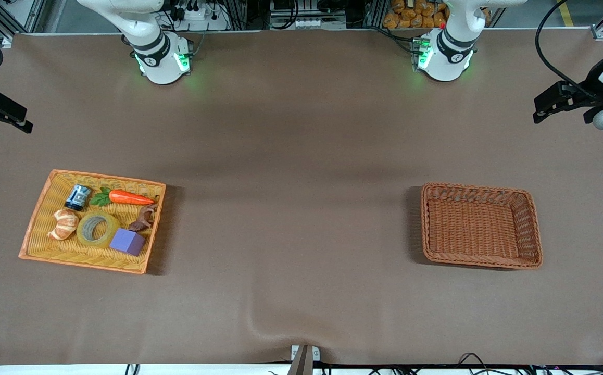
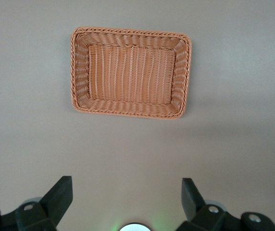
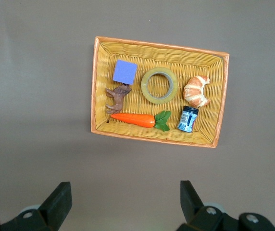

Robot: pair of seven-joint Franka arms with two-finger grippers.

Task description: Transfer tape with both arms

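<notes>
The tape [image 1: 98, 228] [image 3: 159, 85], a yellowish translucent ring with a grey core, lies flat in the yellow wicker basket [image 1: 106, 180] [image 3: 161, 45] at the right arm's end of the table, between a croissant [image 1: 63, 224] and a purple block [image 1: 127, 241]. My right gripper [image 1: 17, 119] [image 3: 125, 195] hangs open high over bare table beside that basket, holding nothing. My left gripper [image 1: 546, 107] [image 2: 127, 192] hangs open and empty high over bare table beside the brown wicker basket [image 1: 476, 186] [image 2: 130, 31] at the left arm's end.
The yellow basket also holds a blue-grey can [image 1: 77, 197], a carrot [image 1: 130, 197] and a brown animal figure [image 1: 143, 219]. Nothing lies in the brown basket. A wide stretch of brown table [image 1: 291, 208] separates the two baskets.
</notes>
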